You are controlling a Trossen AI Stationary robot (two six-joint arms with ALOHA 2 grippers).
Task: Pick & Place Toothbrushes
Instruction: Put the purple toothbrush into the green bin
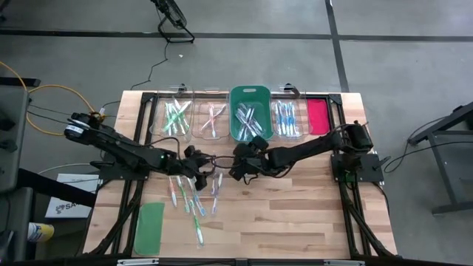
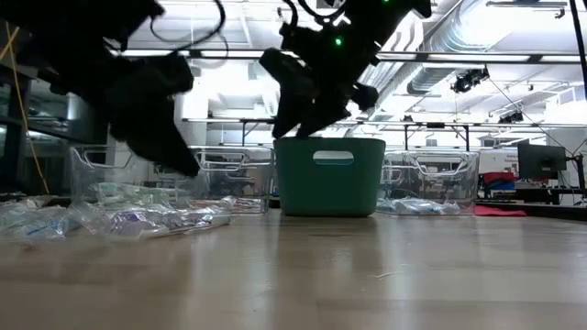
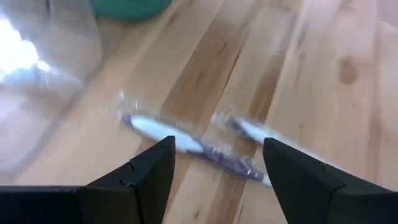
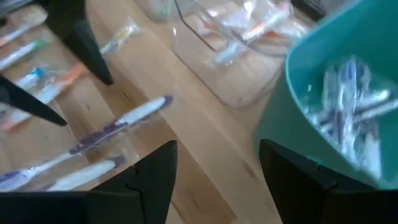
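Several wrapped toothbrushes lie loose on the wooden table, left of centre. My left gripper hangs open just above two purple-handled ones, its fingers standing either side of them without touching. Beside it on the right, my right gripper is open and holds nothing. It is raised above the table in front of the teal bin, which holds purple toothbrushes. The right wrist view shows the same two purple toothbrushes flat on the table.
Along the far edge stand three clear bins, with green, pink and blue toothbrushes, around the teal bin. A red lid lies at the far right and a green lid at the near left. Bare wood lies at the near right.
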